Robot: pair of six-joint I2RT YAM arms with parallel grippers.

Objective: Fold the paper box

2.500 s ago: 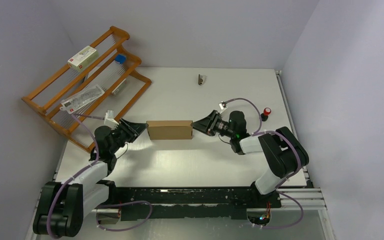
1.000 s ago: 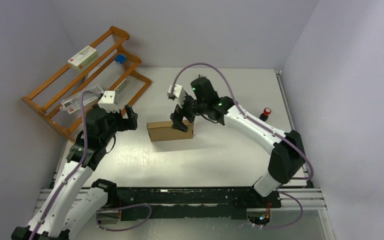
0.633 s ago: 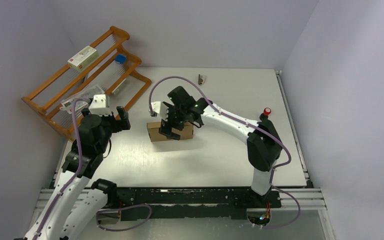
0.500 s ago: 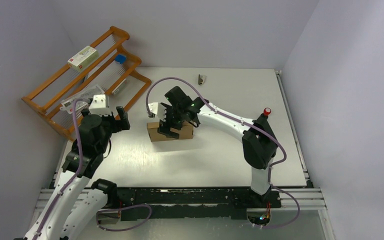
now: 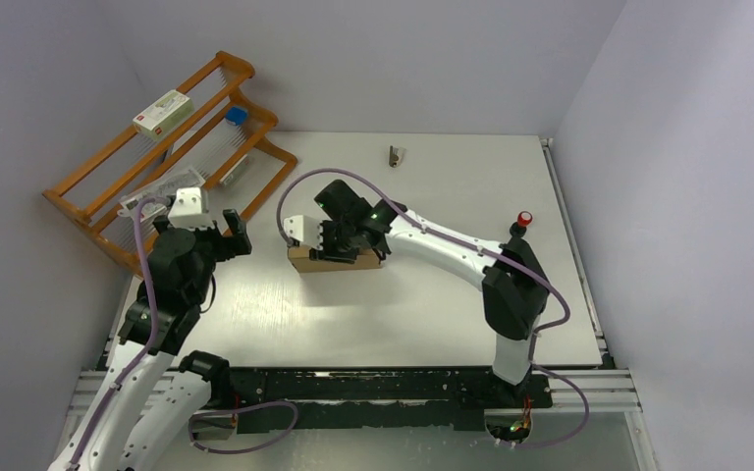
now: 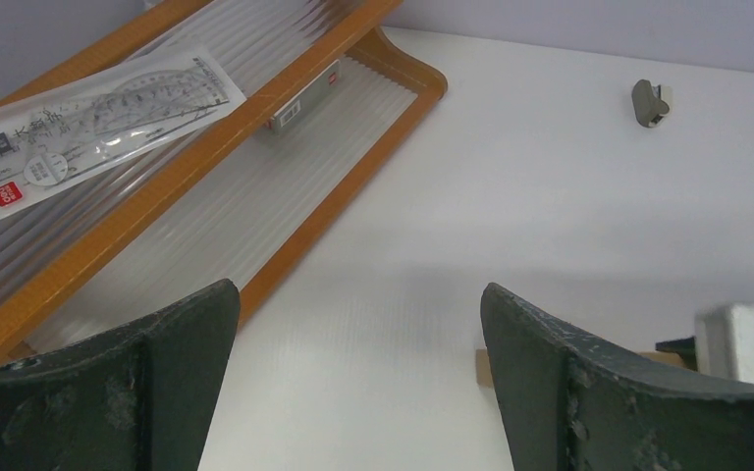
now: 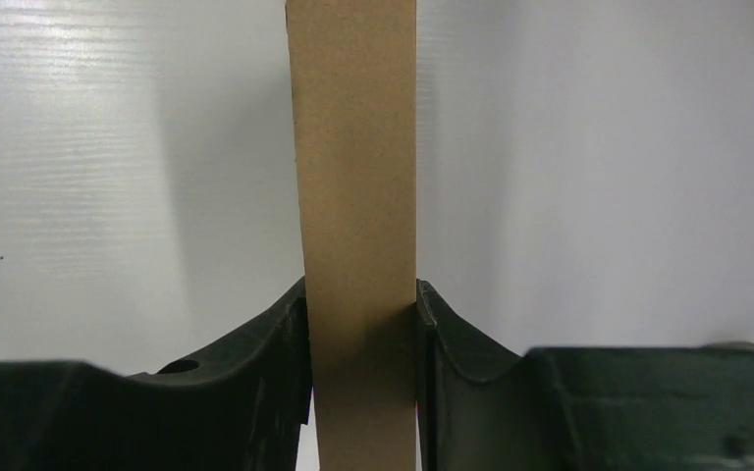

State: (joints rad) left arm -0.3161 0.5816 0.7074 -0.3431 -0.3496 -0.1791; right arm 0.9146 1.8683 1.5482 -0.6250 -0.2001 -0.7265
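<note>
1. Pale lilac walls [image 5: 403,59] close in a white table [image 5: 403,314] on three sides; both arms are bolted at its near edge
2. Paper box [image 5: 339,259]: plain brown cardboard, a little left of the table's centre, its long side running left to right. Whether it rests on the surface or is raised just off it, I cannot tell. In the right wrist view the same box [image 7: 353,147] shows as a narrow brown strip, seen edge-on over the white surface
3. Right gripper [image 5: 339,240]: the arm reaches across the table and bends down onto the box from above. In the wrist view the gripper [image 7: 358,319] has one black finger pressed against each face of the cardboard, with no gap on either side; it is clamped on the paper box
4. Left gripper [image 5: 231,235]: held above the left part of the table, apart from the box and near the rack. In its own view the gripper [image 6: 353,383] has its fingers [image 6: 157,373] spread wide, with only bare table between them. It holds nothing
5. Wooden rack [image 5: 255,147]: at the rear left, slanted, with ribbed clear shelves. A white carton [image 5: 162,110] with red print lies on the top shelf; a clear packet [image 6: 88,128] of rulers lies lower down
6. Small grey clip [image 5: 395,155]: near the far edge, well apart from the box
7. Red-topped knob [image 5: 524,218]: near the right edge
</note>
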